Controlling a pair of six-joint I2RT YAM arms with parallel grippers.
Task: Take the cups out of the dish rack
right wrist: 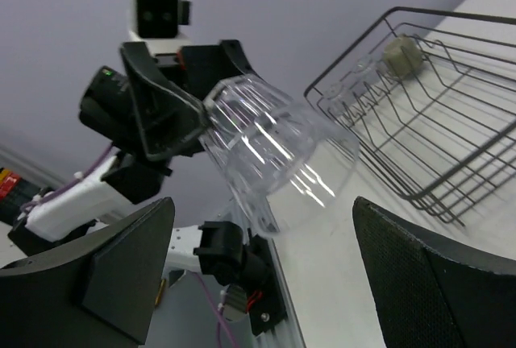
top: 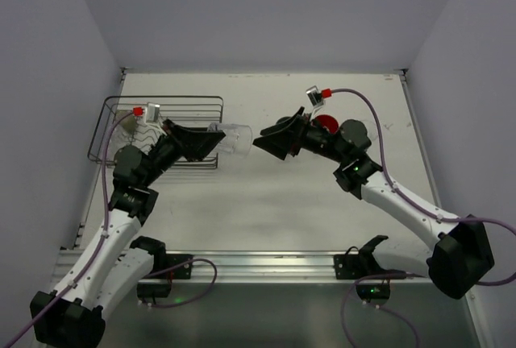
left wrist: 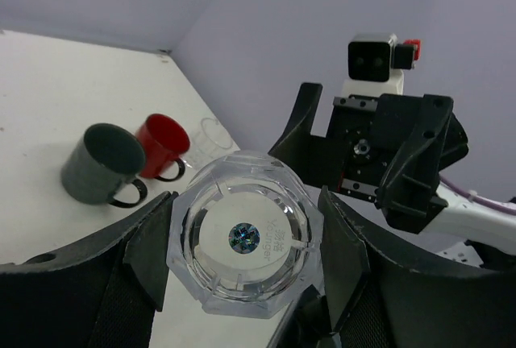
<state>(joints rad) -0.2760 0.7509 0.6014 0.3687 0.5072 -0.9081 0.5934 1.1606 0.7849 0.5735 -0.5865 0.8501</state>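
The left pincer (top: 214, 143), clamped on the glass (top: 236, 140), seems to hand it over. The right pincer (top: 264, 138), wide apart, must grab it.

Sideways clear glass mug (top: 235, 139) in midair beside dish rack (top: 165, 97)

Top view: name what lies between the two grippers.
The glass mug, held in the left gripper, mouth toward the open right gripper; the top view shows it.

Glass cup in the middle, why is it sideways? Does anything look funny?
The clear glass mug is held sideways in the air by the left gripper, its mouth facing the open right gripper. Nothing looks spilled or broken.
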